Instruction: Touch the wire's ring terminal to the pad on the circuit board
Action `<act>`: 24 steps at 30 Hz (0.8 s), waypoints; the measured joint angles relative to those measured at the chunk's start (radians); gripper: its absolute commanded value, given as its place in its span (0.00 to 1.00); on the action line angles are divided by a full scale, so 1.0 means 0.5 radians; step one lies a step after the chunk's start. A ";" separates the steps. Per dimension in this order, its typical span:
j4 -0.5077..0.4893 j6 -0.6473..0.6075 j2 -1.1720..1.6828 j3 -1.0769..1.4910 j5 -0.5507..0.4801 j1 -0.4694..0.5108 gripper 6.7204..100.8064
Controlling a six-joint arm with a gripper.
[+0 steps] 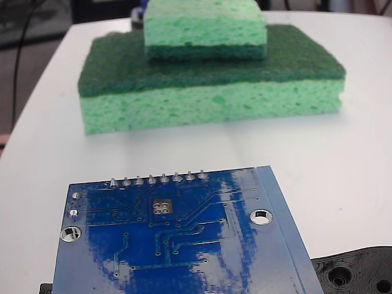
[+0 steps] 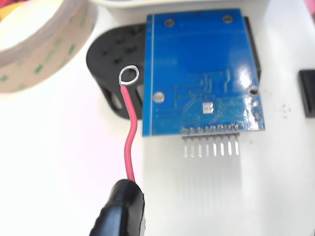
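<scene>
— Wrist view first: how is the thin red insulated wire [image 2: 129, 140] laid out?

— Its long axis is seen running almost straight up the picture from the black gripper [image 2: 120, 211] at the bottom edge, with a slight bend midway. The tiny silver ring terminal [image 2: 128, 75] is carried at its upper end, over the black plastic plate with holes [image 2: 110, 54], just left of the glossy blue rectangular circuit board [image 2: 202, 73] and apart from it.

— And the gripper's pose?

— Only its dark tip is shown, low in the frame, clenched on the wire's lower end. It is not seen in the fixed view.

— Where is the small silvery square pad [image 2: 207, 106] found?

— It is located in the board's lower half in the wrist view, above the row of pins [image 2: 210, 146] that point down the picture. The ring is well to its left, not touching it. In the fixed view the pad [image 1: 161, 207] is seen with four dark dots, below the solder bumps [image 1: 158, 179].

— Anything else?

— Two stacked green sponges [image 1: 208, 73] are seen behind the board [image 1: 177, 245] on the white table [image 1: 343, 159]; a tape roll [image 2: 39, 44] is at the wrist view's upper left.
</scene>
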 measured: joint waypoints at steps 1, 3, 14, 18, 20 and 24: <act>-0.009 0.000 -0.080 -0.055 0.000 -0.006 0.99; -0.012 -0.006 -0.221 -0.160 0.006 -0.015 0.99; -0.181 0.015 -0.632 -0.350 -0.049 0.052 0.99; -0.221 0.006 -0.721 -0.362 -0.077 0.086 0.99; -0.230 0.006 -0.736 -0.359 -0.092 0.095 0.99; -0.227 0.006 -0.746 -0.344 -0.095 0.110 0.99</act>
